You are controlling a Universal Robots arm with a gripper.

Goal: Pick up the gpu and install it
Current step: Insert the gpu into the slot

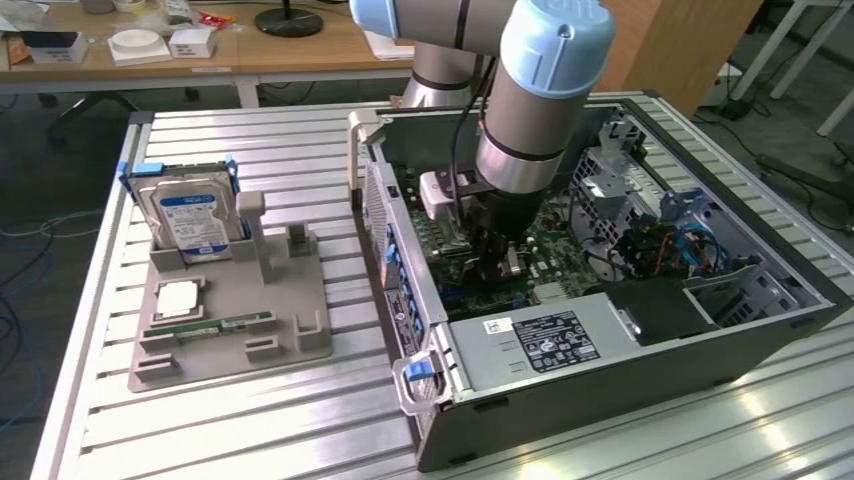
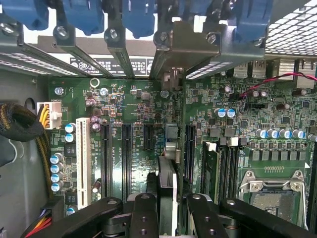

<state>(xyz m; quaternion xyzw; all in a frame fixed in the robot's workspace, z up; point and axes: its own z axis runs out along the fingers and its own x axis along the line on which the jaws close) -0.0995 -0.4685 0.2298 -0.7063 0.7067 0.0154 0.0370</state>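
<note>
Exterior view, read from its left to its right: the grey parts stand [image 1: 227,310] sits on the slatted table [image 1: 200,430], carrying the silver hard drive [image 1: 191,222] upright in its blue bracket, with the small CPU chip [image 1: 178,298] lying flat below it. I see no gpu on the stand. Right of that is the open computer case [image 1: 627,340], power supply [image 1: 567,345] at the near end, and my arm reaching down into it over the motherboard [image 1: 454,255].

Wrist view: the gripper [image 2: 167,206] is clenched on the gpu [image 2: 167,181], held on edge between the fingers [image 2: 143,218], so I see it as a thin vertical strip. It hangs just above the motherboard, lined up near the long expansion slot [image 2: 189,148] and pointing toward the rear bracket openings [image 2: 173,54].

Step in hand, as I judge it: pickup done, insertion under way but card not seated.

Next move calls for: card edge square over one slot, end bracket in line with the rear opening, then a straight press down.

In the way: blue retention clips [image 2: 138,17] along the rear wall, upright capacitors [image 2: 224,113] beside the slot, the braided cable bundle [image 2: 20,124] at the case side. Risk of catching the bracket on the divider bars.
</note>
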